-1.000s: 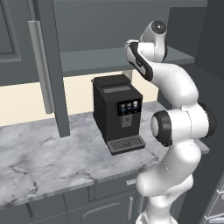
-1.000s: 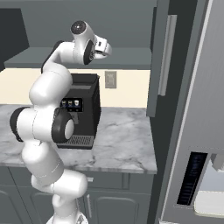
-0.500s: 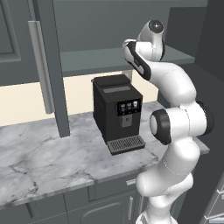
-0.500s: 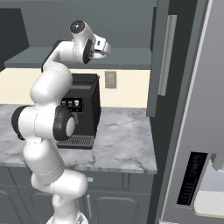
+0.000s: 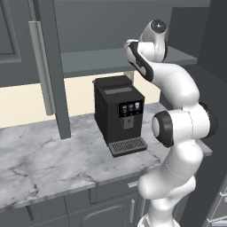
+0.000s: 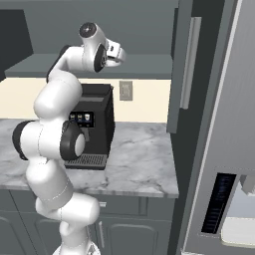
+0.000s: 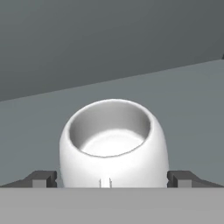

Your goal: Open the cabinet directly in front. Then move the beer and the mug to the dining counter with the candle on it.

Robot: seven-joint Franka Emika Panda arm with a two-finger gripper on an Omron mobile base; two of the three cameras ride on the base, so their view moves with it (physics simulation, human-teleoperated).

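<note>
Sitting between wide-open gripper (image 7: 112, 180) fingertips (image 7: 43, 179): round white mug (image 7: 113, 142), upright on grey cabinet shelf (image 7: 192, 100), not squeezed.

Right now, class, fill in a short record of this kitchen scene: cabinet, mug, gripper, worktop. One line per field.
cabinet: doors swung open, grey shelf exposed
mug: white mug upright on the shelf, empty as far as the hand view shows
gripper: gripper open, one fingertip either side of the mug, not closed on it
worktop: marble worktop carries a black coffee machine
</note>
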